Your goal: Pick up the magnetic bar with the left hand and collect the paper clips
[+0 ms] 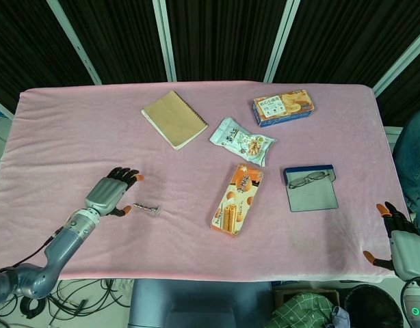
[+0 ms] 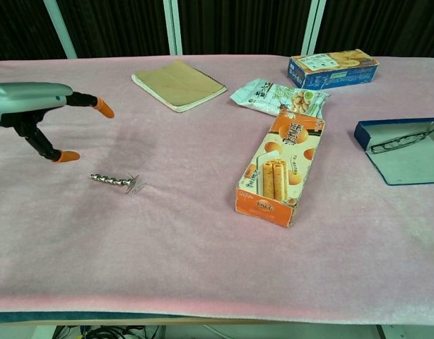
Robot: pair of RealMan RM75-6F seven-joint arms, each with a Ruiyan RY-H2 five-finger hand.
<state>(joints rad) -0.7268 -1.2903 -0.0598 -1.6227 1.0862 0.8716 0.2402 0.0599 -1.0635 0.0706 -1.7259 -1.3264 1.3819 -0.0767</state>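
**Magnetic bar lies on the table, free of the left robot hand**

The thin silver magnetic bar (image 2: 109,181) lies flat on the pink cloth-covered table (image 2: 203,247), with a small tangle of silver paper clips (image 2: 136,186) clinging at its right end. The left robot hand (image 2: 40,116) hovers just beside the bar's left end, apart from it, its orange-tipped fingers (image 2: 102,108) spread and holding nothing. In the head view the same bar (image 1: 146,207) sits just right of that hand (image 1: 112,192).

The right robot hand (image 1: 400,239) rests off the table's near right corner, fingers apart and empty.

Further right on the table stand an orange biscuit box (image 2: 280,171) lying lengthwise, a white and green snack packet (image 2: 277,96) behind it, a blue and orange box (image 2: 333,68) at the far edge, a tan spiral notebook (image 2: 178,84), and an open blue glasses case (image 2: 401,150) with dark-framed spectacles (image 2: 404,141) inside.
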